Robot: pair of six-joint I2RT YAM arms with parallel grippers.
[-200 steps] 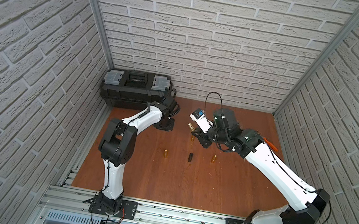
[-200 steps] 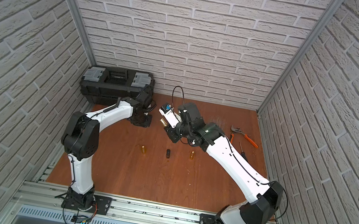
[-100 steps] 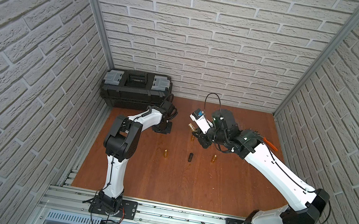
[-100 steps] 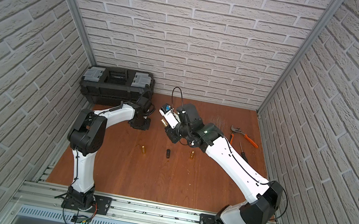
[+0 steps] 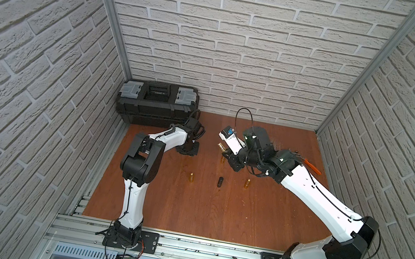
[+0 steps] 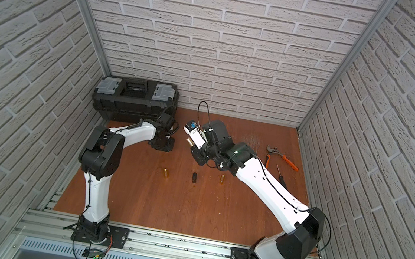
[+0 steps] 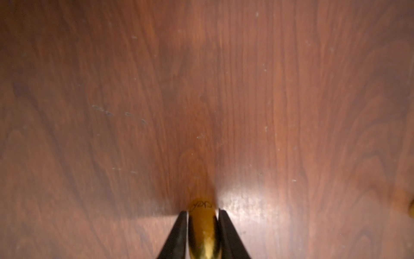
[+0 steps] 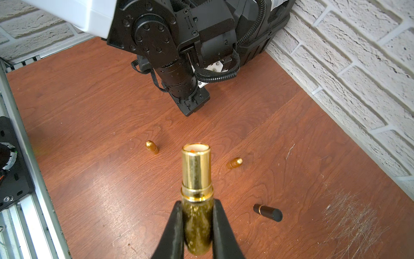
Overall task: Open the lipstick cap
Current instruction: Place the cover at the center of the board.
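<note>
Between the right gripper's (image 8: 197,207) black fingers (image 8: 174,228) sits the lipstick (image 8: 196,172), clamped tight around its dimpled dark-gold base. It is uncapped. A shiny gold tube juts past the fingertips above a raised ring, and its open end shows a pale rim with a speck of orange inside. Beyond those fingertips, on the wooden table (image 8: 89,112), lie two small gold bullet-shaped pieces (image 8: 152,146) (image 8: 234,163), and off to one side a black lipstick (image 8: 267,212). Well apart from the right gripper, the left gripper (image 7: 202,215) hangs low over the wood with the gold cap (image 7: 202,228), dark script on its end, between its fingers (image 7: 179,233). Thin light slivers show on either side of the cap, so I cannot tell whether it is gripped.
</note>
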